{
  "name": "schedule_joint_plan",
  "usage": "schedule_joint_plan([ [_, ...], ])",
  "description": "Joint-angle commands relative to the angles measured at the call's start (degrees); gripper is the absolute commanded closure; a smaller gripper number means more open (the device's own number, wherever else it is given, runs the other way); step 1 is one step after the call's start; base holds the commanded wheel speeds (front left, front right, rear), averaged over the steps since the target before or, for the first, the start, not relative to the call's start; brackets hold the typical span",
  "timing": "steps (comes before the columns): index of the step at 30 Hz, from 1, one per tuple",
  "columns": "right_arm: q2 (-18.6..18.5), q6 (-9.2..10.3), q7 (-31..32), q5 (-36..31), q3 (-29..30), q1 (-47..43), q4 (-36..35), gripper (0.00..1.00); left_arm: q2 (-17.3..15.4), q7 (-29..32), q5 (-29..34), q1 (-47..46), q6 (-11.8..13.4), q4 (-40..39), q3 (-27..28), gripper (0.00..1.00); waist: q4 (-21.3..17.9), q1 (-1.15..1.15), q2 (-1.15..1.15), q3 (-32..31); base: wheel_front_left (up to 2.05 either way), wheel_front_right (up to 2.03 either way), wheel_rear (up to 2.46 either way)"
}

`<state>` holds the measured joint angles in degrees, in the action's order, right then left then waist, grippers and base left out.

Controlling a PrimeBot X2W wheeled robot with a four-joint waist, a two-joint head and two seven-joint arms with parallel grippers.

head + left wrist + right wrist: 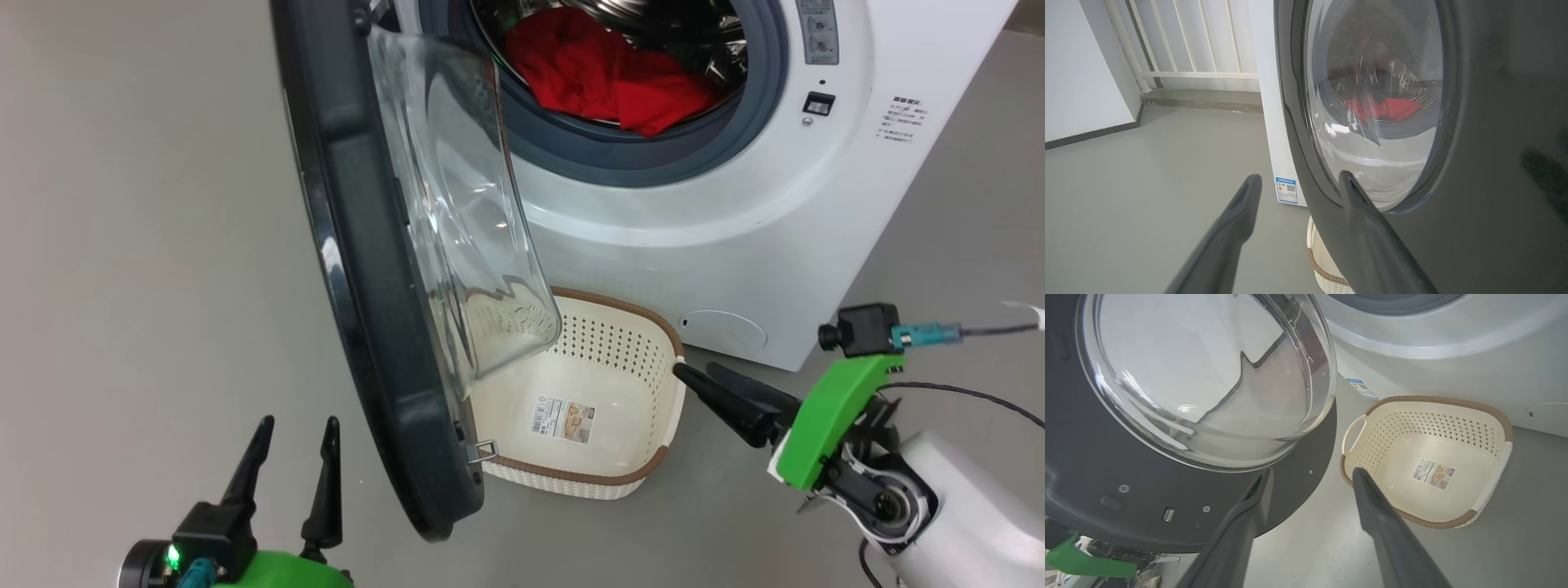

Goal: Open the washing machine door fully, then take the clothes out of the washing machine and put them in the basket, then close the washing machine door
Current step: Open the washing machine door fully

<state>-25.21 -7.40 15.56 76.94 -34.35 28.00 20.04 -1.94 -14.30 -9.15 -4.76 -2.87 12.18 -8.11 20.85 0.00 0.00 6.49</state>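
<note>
Both pincers stand wide and empty: the right gripper [694,374] tips just beside the basket [663,416] rim, the left gripper [298,425] near the open washing machine door [359,269]. The red clothes [620,82] lie inside the washing machine [694,229].

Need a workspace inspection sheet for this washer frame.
Surface: grey floor, smooth.
Job's things: washing machine door swung open; red clothes inside the washing machine; basket on floor in front, holding just a paper label.
Clutter: nothing seen.
Grippers: left gripper open, empty, beside the door; right gripper open, empty, fingertips near the basket's rim.
Cables: dark cable off the right wrist camera.
Surroundings: white railing, pale wall.
</note>
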Motion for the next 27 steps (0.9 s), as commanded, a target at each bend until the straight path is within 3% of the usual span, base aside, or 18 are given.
schedule_joint_plan([
  [1,-1.4,-0.09,-3.3,-2.2,-1.9,-1.0,-0.5,0.00,-0.9,-0.7,0.7,0.0,-0.4,-1.1,2.2,0.00,-0.3,0.00,0.00,-0.2,0.00,0.00,0.00],
  [12,-5.0,-0.09,-26.1,-11.5,-11.3,-0.6,5.0,0.00,-0.9,-0.7,0.8,0.7,-0.7,-0.5,3.0,0.00,-1.0,0.00,0.00,-1.1,0.00,0.00,0.00],
  [16,-4.9,-0.09,-30.1,-14.1,-12.5,-0.4,7.5,0.00,-0.9,-0.7,1.0,1.0,-0.8,-0.4,3.2,0.00,-1.2,0.00,0.00,-1.4,0.00,0.00,0.00],
  [21,-3.5,-0.09,-30.5,-23.8,-5.8,-1.2,7.6,0.00,-0.9,-0.7,1.0,1.3,-0.8,-0.5,3.6,0.00,-1.4,0.00,0.00,-1.4,0.00,0.00,0.00],
  [27,0.6,-0.09,-30.5,-35.9,6.6,-7.4,3.9,0.00,-0.9,-0.7,0.9,1.3,-0.8,-0.3,3.4,0.00,-1.0,0.00,0.00,-1.4,0.00,0.00,0.00],
])
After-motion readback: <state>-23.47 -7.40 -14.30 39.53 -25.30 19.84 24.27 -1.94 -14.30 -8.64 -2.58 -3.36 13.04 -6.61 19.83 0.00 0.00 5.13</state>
